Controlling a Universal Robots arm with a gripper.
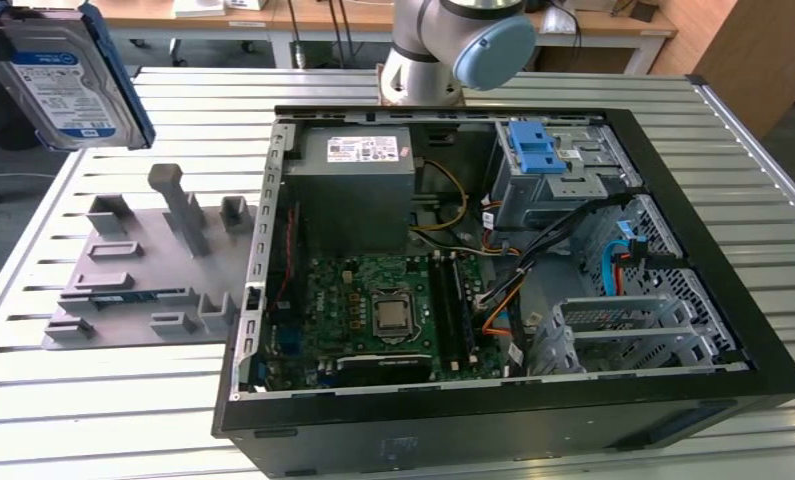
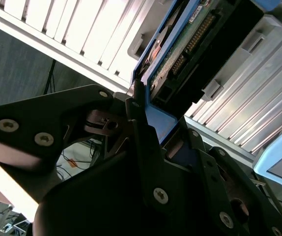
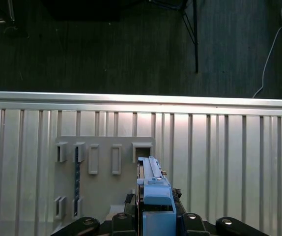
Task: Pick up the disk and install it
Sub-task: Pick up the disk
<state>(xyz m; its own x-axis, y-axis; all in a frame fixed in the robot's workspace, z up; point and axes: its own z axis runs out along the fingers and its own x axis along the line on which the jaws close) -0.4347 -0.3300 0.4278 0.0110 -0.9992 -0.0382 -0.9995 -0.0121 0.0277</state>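
Robotics lab, slatted bench, opened computer case

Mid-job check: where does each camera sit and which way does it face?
Exterior view: off the arm, high, looking down on the table, open computer case, grey rack and the disk in the air; the arm shows.
First wrist view: on the arm, looking down past the gripper at the rack and table edge.
Second wrist view: on the arm, close along the fingers, shut on the disk.
Shared: all three show disk and table.
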